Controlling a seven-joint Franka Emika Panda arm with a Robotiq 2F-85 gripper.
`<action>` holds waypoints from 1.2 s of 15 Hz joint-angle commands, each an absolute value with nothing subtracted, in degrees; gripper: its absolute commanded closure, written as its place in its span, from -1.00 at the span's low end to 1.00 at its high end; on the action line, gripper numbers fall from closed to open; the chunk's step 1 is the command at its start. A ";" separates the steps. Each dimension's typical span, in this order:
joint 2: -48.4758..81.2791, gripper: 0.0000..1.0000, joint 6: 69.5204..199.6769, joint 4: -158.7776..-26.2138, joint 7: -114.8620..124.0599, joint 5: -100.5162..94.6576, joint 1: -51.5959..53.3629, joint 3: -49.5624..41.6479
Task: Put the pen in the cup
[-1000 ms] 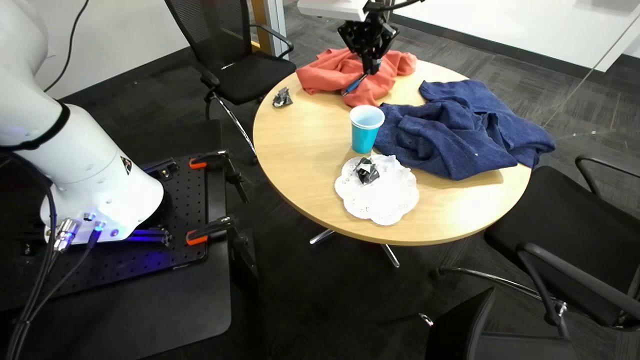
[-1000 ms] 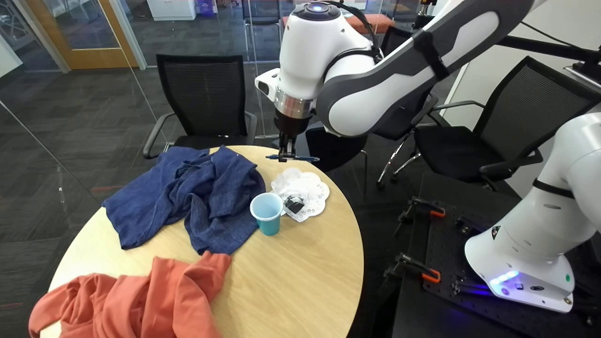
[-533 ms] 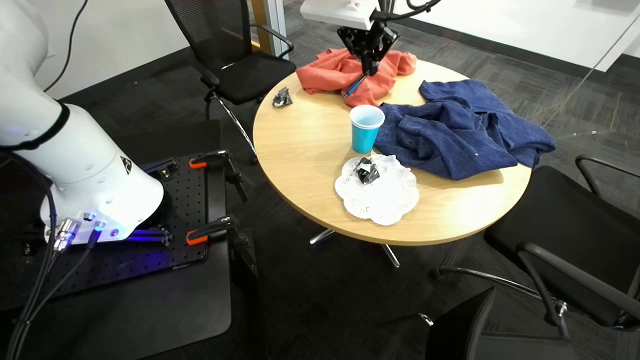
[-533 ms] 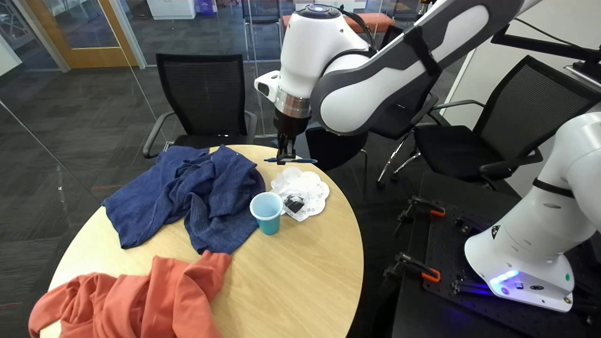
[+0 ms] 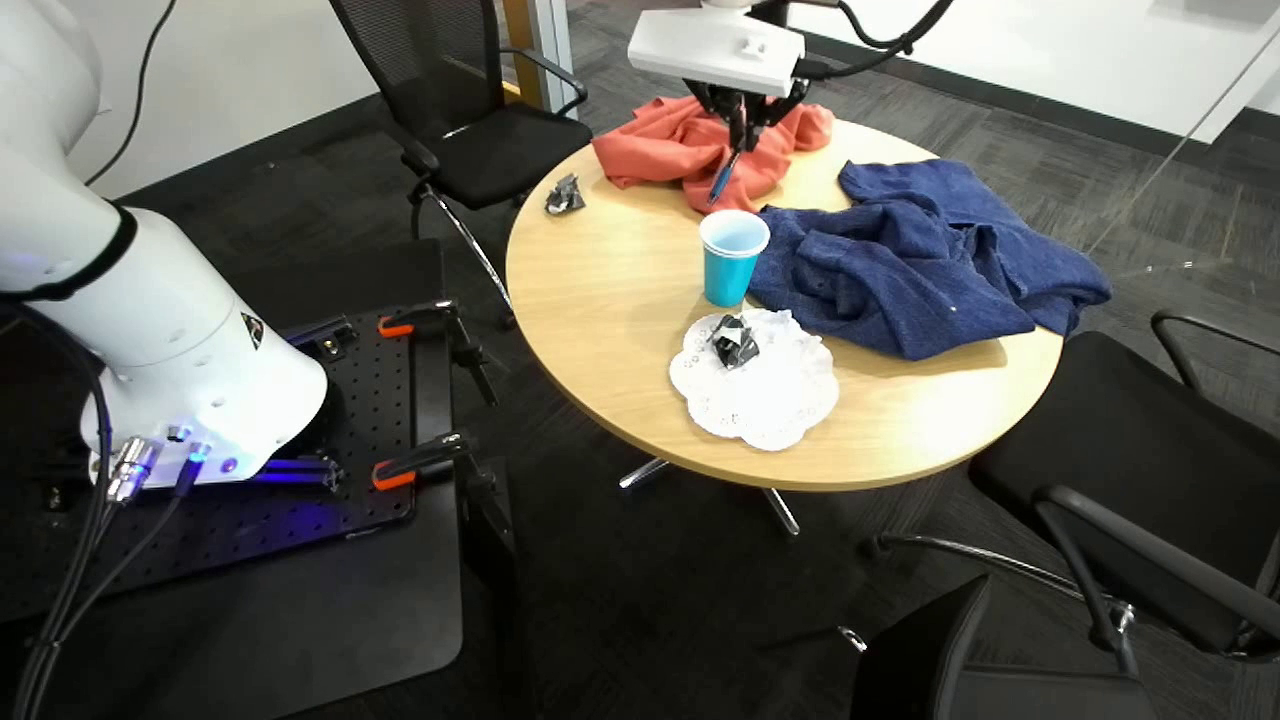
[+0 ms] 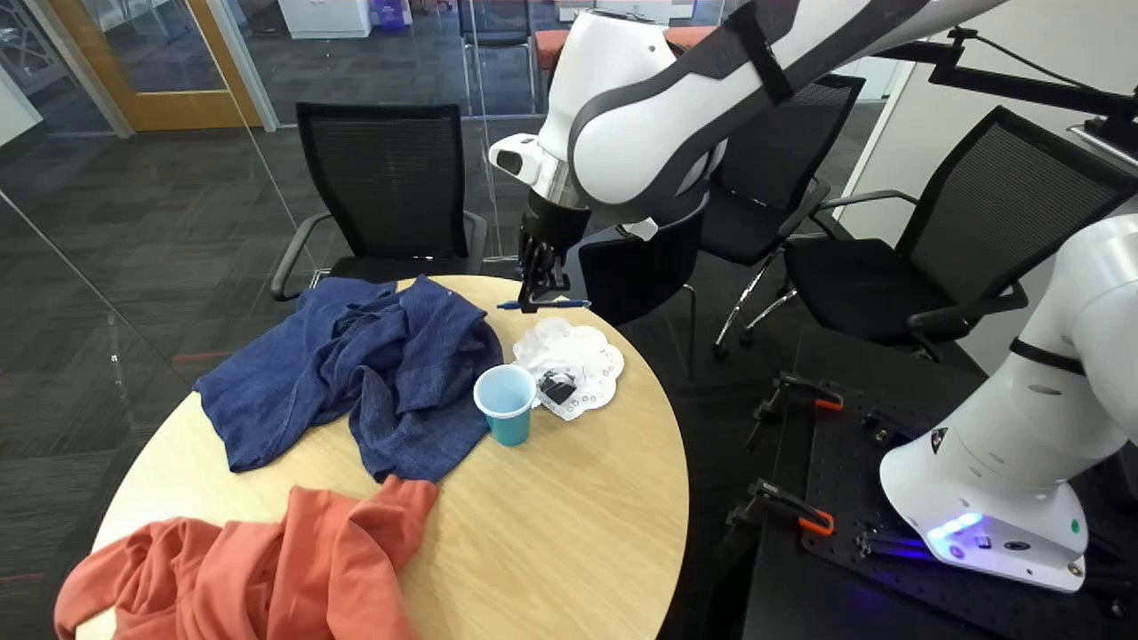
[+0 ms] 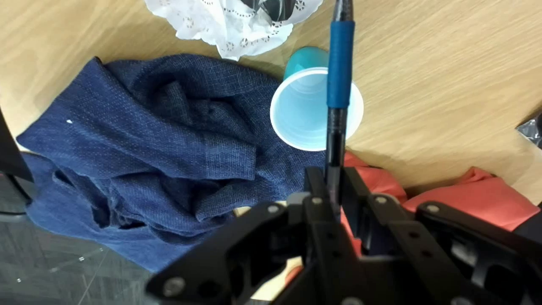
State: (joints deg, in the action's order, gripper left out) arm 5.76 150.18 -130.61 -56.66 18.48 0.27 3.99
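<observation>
Teal with a whitish rim, the cup (image 5: 729, 275) stands upright on the table (image 5: 600, 280) in an exterior view, just beside the navy cloth (image 5: 930, 270), its mouth facing up as it must to take anything in. Held in the air and apart from it, the pen (image 5: 722, 180) slants toward that mouth, presumably so one end can lead the way. Half a second ago its line ran shallower; now it points closer to the cup, while the cup and the doily (image 5: 780, 400) sit just where they did. In an exterior view the hand (image 6: 531, 304) hangs against the table's far edge, the pen looking nearly level and sticking out longer on one side; I take that overhang as length meant for the cup. The arm (image 6: 636, 164) leans at the wrist, where half a second ago it was almost straight, though I can't tell whether the pen dips or only swings round. In the wrist view the hand's fingers (image 7: 314, 184) are clamped on the pen, which crosses before the cup's mouth, off its middle, with the red cloth (image 7: 478, 199) lower down. Since the pen isn't in the cup yet, I'd guess it needs tipping more upright before being lowered, lest it catch the rim.
</observation>
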 commanded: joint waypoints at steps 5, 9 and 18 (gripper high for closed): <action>7.50 0.92 147.70 -127.56 -80.75 35.33 -2.47 5.52; 8.51 0.92 144.50 -126.16 -93.95 45.46 -3.16 5.41; 11.03 0.92 125.69 -123.29 -118.96 61.87 -5.85 2.25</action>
State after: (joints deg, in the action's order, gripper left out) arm 9.74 132.33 -125.29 -112.77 58.61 -4.61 3.44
